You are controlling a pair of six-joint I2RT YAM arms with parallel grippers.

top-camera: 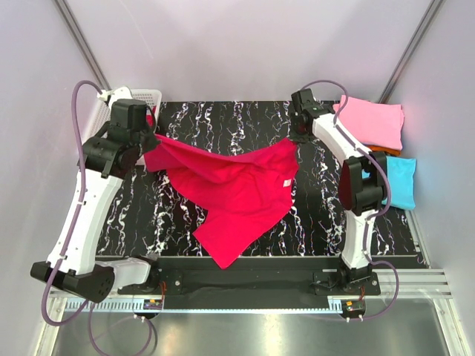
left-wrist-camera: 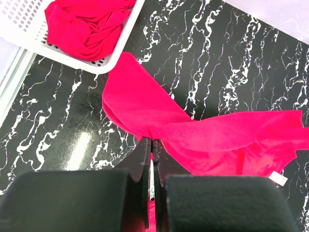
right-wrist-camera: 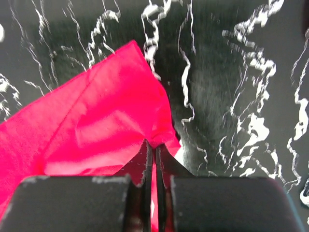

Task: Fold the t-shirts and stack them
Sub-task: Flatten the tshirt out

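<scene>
Far left first: white mesh basket (left-wrist-camera: 123,41) sits at the back-left corner of the surface (top-camera: 223,122), w/ a second red tee (left-wrist-camera: 87,24) bunched up inside it. My left pincer (left-wrist-camera: 151,145) is just beside the basket. The red tee (top-camera: 237,185) I'm working on starts right there: its left corner goes straight into the fingertips, and the rest runs off to the right across the black marbled top.

The tee itself: crimson, plain, soft, not flat at all. Top edge is pulled into a sagging line btw my 2 pincers, the middle is creased and rumpled, and a long flap trails toward the near edge of the surface. Small white tag (top-camera: 285,182) shows near the right side.

Left pincer = jaws squeezed together on a pinch of the cloth, basically no gap. Right pincer (right-wrist-camera: 153,147) same deal, closed tight on the tee's right corner. In the wrist cam the cloth fans out to one side and there's bare surface on the other.

Further right, well apart from the red one: pink tee (top-camera: 375,122) folded at the back, turquoise tee (top-camera: 401,182) folded nearer me, orange tee (top-camera: 386,150) just peeking out btw them.
</scene>
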